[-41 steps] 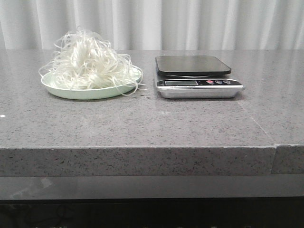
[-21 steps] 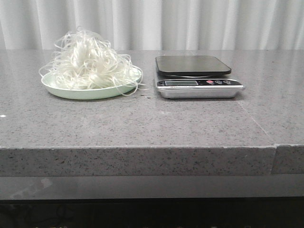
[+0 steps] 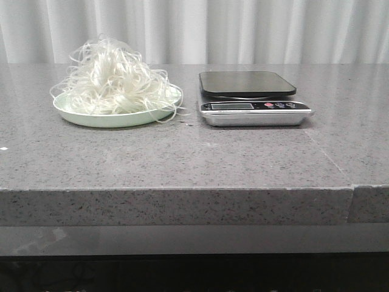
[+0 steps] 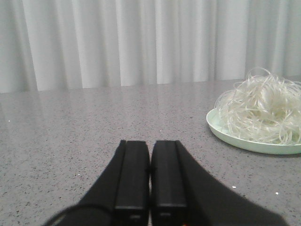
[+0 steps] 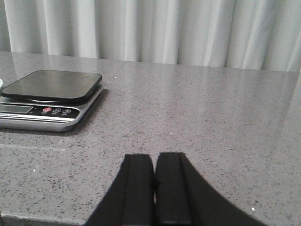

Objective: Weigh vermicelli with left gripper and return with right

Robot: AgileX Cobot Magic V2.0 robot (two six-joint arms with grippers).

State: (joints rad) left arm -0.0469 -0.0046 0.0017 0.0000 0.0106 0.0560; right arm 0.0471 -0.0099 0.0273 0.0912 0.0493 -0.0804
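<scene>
The vermicelli [image 3: 112, 79], a fluffy tangle of thin white strands, lies heaped on a pale green plate [image 3: 115, 118] at the left of the grey table. It also shows in the left wrist view [image 4: 263, 110] on the plate [image 4: 244, 143]. A kitchen scale [image 3: 249, 97] with a bare black platform stands right of the plate; the right wrist view shows it too [image 5: 49, 94]. My left gripper [image 4: 150, 143] is shut and empty, low over the table, apart from the plate. My right gripper [image 5: 154, 157] is shut and empty, near the table's front edge, apart from the scale. Neither gripper shows in the front view.
The grey speckled stone table [image 3: 194, 158] has a front edge and a seam at the right [image 3: 352, 188]. A few stray noodle bits [image 3: 185, 123] lie between plate and scale. White curtains [image 3: 243, 30] hang behind.
</scene>
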